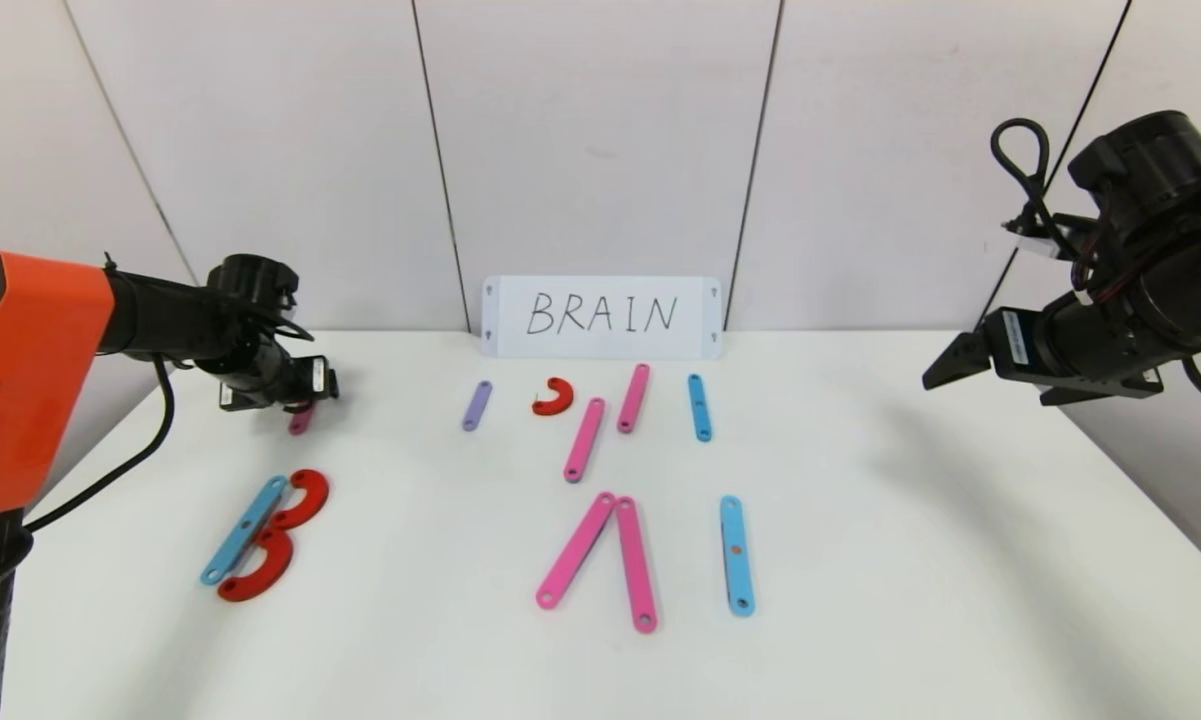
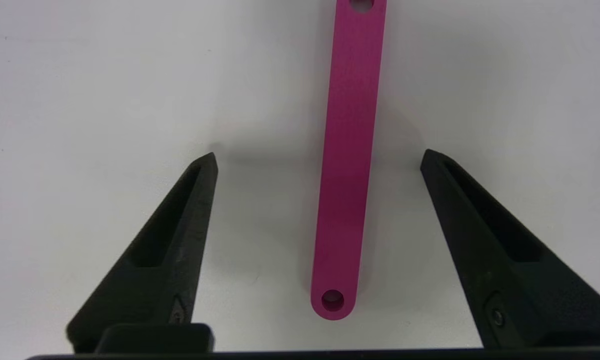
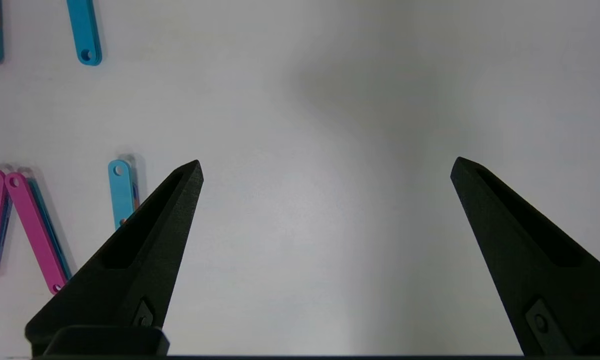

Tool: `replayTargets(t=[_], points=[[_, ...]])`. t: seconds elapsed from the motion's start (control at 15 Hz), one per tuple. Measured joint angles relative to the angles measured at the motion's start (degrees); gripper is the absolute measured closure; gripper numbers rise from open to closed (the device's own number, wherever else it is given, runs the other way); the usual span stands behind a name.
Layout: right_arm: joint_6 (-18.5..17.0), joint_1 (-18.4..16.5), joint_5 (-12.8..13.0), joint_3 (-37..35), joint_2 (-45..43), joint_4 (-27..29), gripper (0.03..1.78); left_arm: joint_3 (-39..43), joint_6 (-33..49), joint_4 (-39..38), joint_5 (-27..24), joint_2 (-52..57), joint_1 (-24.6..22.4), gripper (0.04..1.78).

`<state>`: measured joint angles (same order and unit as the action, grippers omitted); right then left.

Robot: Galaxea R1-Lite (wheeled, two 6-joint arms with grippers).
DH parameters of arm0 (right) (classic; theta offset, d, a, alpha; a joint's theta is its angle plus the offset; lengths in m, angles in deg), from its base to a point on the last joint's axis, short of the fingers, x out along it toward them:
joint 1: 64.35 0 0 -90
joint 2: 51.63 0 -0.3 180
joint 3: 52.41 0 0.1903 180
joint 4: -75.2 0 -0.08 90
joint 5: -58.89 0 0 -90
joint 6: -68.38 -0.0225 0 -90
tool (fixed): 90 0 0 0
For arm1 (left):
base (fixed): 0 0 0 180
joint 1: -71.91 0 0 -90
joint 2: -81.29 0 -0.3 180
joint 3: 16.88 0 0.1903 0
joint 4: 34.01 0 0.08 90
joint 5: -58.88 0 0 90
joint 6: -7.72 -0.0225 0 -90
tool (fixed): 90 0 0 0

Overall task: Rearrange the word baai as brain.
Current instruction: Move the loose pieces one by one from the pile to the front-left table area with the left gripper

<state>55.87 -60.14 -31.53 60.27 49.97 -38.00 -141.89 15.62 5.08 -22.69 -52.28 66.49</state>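
The word lies in pieces on the white table. At the left, a light-blue strip point(image 1: 245, 528) and two red arcs point(image 1: 300, 497) form a B. In the middle two pink strips point(image 1: 575, 550) lean into an inverted V, with a blue strip point(image 1: 736, 555) beside them. My left gripper point(image 1: 303, 402) hangs low at the far left over a pink strip point(image 1: 301, 420). In the left wrist view that pink strip point(image 2: 347, 175) lies between the fingers of the open left gripper point(image 2: 319, 155), touching neither. My right gripper point(image 1: 945, 365) is raised at the right, open and empty point(image 3: 328, 163).
A white card point(image 1: 600, 315) reading BRAIN leans on the back wall. In front of it lie a purple strip point(image 1: 476, 405), a red arc point(image 1: 553, 397), two pink strips point(image 1: 584, 440) and a blue strip point(image 1: 699, 407).
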Motion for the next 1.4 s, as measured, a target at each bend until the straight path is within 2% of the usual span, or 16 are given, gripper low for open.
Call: replayTargets(t=[0.33, 0.53, 0.8, 1.13, 1.4], points=[[0.02, 0.00, 0.00, -0.30, -1.02, 0.00, 0.07, -1.00, 0.20, 0.01, -3.79, -1.73, -0.02, 1.27], [0.02, 0.01, -0.07, -0.37, -1.43, 0.00, 0.07, -1.00, 0.98, 0.21, -3.89, -1.74, -0.02, 1.53], [0.02, 0.06, -0.10, -0.37, -1.51, 0.00, 0.07, -0.69, 2.46, 1.06, -4.40, -0.20, 0.09, 1.54], [0.05, 0.78, 0.39, -0.80, -1.33, -0.41, 0.07, 1.12, 5.94, 1.17, -8.27, 5.84, 0.79, 1.54], [0.02, 1.24, 1.07, -1.13, -1.07, -0.57, 0.07, 7.94, 4.83, 1.05, -10.44, 13.87, 2.45, 1.54]])
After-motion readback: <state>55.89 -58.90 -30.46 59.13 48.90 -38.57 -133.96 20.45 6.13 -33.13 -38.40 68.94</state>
